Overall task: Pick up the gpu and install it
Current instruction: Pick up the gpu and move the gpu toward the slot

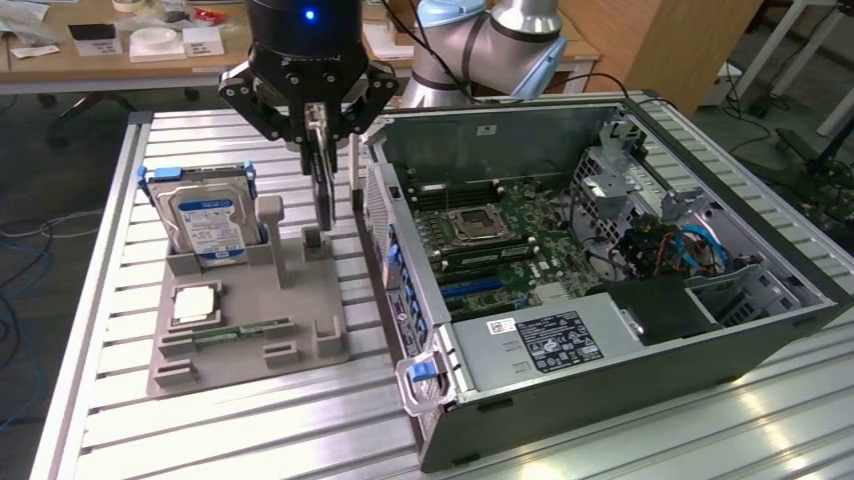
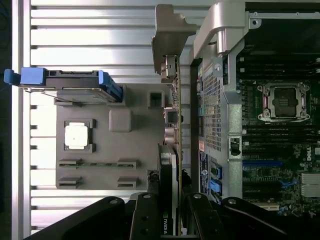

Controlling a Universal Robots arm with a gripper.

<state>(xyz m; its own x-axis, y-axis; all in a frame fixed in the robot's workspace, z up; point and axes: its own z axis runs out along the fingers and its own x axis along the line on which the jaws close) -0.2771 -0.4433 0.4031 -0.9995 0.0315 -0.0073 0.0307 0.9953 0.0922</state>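
Step in hand, as judged: the pick-up. The installation is not done.

Off to the exterior view's left of the pincer, a hard drive stands upright in the grey holder tray, which rests on the slatted surface.

The pincer hangs over the tray's case-side edge, clamped on the gpu. The card hangs edge-down directly beneath the pincer, with a finger on each face. In the wrist view its pale bracket sits at the end farthest from the pincer. The lower edge is well above the tray's slot; it is clear.

To the exterior view's right, just beside the pincer, the open computer case lies on its side, its blue expansion slot unoccupied.

Judgement: seating calls for a level, upright card, with the bracket towards the case's rear wall.
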